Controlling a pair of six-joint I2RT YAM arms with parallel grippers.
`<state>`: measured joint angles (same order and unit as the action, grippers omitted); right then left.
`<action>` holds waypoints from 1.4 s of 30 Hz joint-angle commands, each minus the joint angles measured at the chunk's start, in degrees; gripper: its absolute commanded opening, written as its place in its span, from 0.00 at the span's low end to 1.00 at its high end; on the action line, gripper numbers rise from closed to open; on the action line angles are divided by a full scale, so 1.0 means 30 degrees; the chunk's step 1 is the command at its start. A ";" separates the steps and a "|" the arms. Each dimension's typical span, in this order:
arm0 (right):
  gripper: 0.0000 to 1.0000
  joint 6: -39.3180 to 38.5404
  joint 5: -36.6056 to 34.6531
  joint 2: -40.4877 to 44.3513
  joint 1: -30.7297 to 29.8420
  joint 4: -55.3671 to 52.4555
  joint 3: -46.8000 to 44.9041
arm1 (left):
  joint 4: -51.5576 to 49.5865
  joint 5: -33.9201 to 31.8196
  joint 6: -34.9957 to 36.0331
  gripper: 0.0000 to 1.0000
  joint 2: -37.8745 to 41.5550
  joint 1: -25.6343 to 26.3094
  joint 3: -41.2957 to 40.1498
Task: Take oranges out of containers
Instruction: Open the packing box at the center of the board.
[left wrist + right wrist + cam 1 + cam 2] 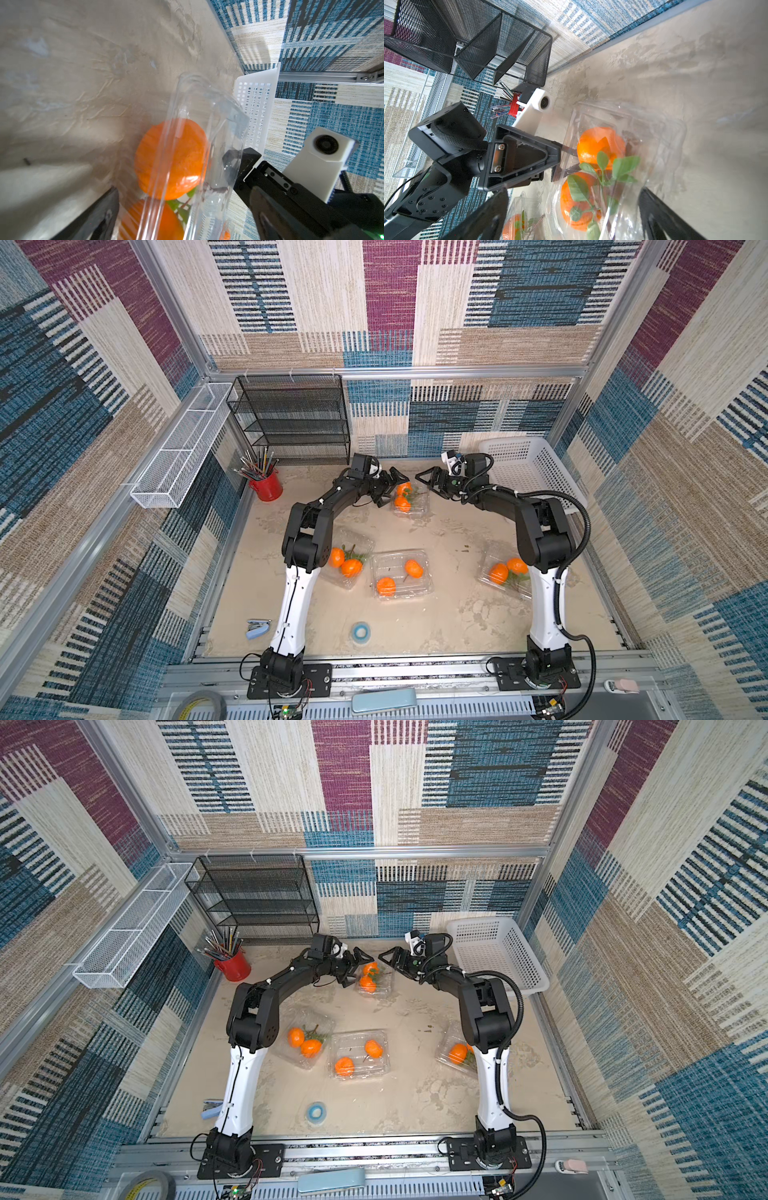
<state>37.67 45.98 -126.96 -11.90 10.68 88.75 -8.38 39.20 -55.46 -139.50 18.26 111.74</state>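
Two bright, green-leaved oranges (402,495) sit in a clear clamshell (419,508) between the left gripper (392,490) and right gripper (432,486), both with jaws apart.

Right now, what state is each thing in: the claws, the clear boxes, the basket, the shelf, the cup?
left gripper: open, empty, at the far container.
right gripper: open, empty, near the far container.
far container: two oranges inside.
middle container: two oranges inside.
left container: two oranges inside.
right container: two oranges inside, partly hidden.
white basket: empty.
black shelf: empty.
red cup: upright, full of pens.
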 commanded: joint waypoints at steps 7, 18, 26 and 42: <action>0.99 0.1448 0.0876 0.0591 -0.0251 0.1048 -0.1165 | 0.0433 0.0161 -0.0580 0.99 -0.0234 0.0019 0.0530; 0.91 0.4108 0.2048 0.2512 -0.0413 0.2248 -0.4360 | 0.0490 0.0271 -0.1067 0.99 -0.0693 0.0339 0.1273; 0.85 0.6764 0.2374 0.3386 -0.0587 0.4622 -0.6699 | 0.0728 0.0319 -0.1634 0.99 -0.1132 0.0619 0.1920; 0.54 1.3817 0.1089 0.4185 -0.0711 1.1283 -1.0343 | -0.3221 0.0583 -0.0611 0.99 -0.2347 -0.0036 0.5654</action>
<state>73.08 50.89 -115.15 -13.74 37.08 58.57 -12.16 39.77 -59.99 -145.71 19.31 125.73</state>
